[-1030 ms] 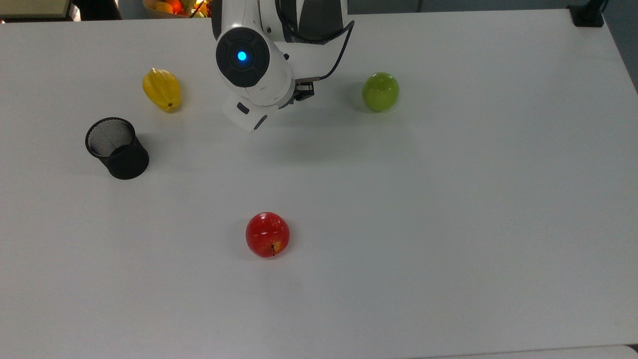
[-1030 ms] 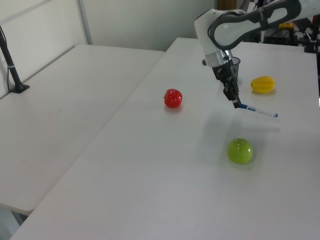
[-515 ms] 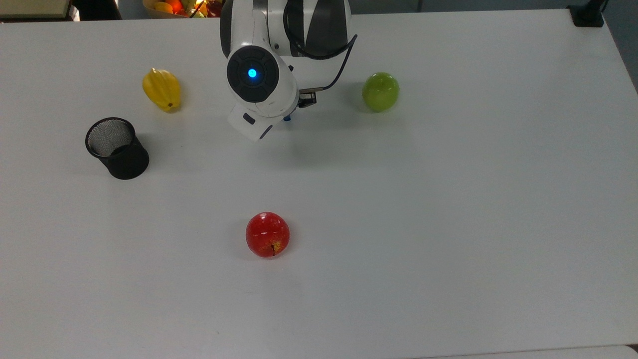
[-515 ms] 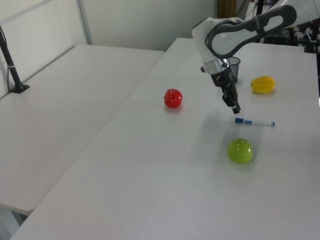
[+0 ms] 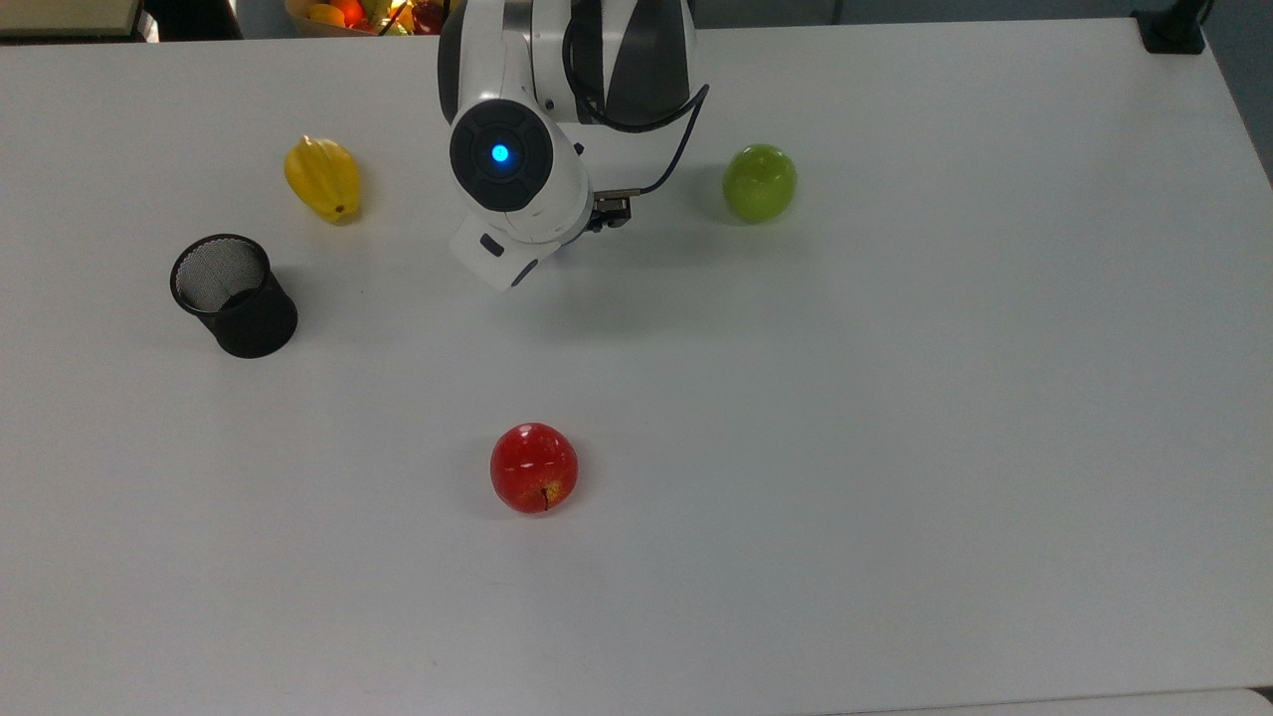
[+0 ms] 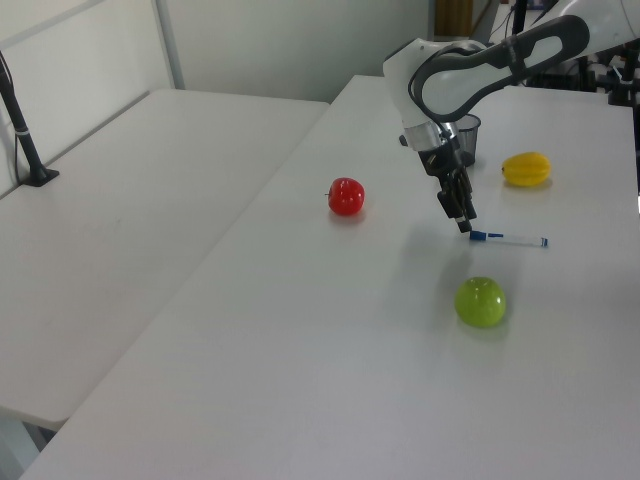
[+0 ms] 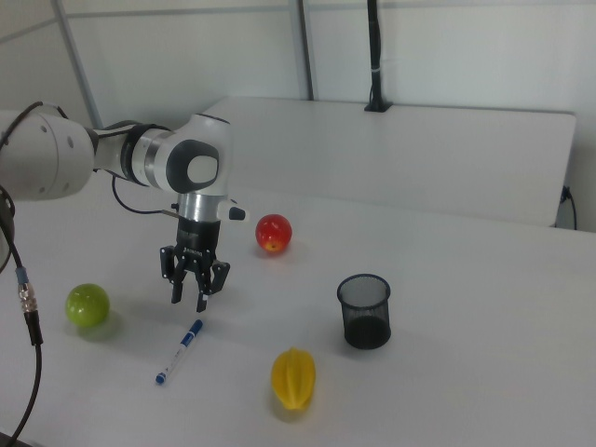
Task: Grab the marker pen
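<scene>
Just below the claw [image 7: 189,303], which hangs open and empty, the pen [image 7: 179,351] lies flat on the tabletop [image 7: 466,391].

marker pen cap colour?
Blue, on a white barrel; the marker pen lies on the table, clearest in the right view.

White table [image 5: 895,447] carries a red apple [image 5: 534,467], a green apple [image 5: 759,182] and a yellow starfruit [image 5: 322,178], all well apart. Black mesh cup [image 5: 234,295] stands upright near the starfruit.
</scene>
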Tool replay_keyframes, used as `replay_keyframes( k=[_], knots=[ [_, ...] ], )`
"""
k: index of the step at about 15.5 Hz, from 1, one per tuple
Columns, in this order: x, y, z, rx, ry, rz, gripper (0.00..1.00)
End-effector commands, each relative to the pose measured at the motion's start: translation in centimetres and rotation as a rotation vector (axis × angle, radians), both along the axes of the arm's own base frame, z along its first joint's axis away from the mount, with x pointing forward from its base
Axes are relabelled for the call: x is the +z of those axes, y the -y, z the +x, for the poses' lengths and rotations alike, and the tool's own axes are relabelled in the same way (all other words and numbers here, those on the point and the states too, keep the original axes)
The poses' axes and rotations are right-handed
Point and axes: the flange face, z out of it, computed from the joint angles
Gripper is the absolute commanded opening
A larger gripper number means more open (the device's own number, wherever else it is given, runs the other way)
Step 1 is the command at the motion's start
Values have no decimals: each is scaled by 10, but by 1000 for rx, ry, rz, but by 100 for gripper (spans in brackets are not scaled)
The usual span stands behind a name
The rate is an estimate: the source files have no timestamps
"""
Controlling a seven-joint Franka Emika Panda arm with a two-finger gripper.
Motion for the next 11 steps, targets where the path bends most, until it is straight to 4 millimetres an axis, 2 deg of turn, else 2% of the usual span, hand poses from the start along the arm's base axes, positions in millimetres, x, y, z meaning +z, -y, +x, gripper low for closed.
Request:
replay_keyframes(
  k=[1, 2, 3, 5, 8, 11],
  knots=[
    [13, 2, 2, -61, 36, -67, 87],
    [20, 6, 3, -69, 48, -69, 98],
    [32, 9, 3, -76, 66, -67, 100],
    [52, 18, 1, -91, 88, -61, 100],
    [97, 47, -5, -148, 138, -40, 100],
    [145, 80, -19, -203, 177, -8, 100]
  ],
)
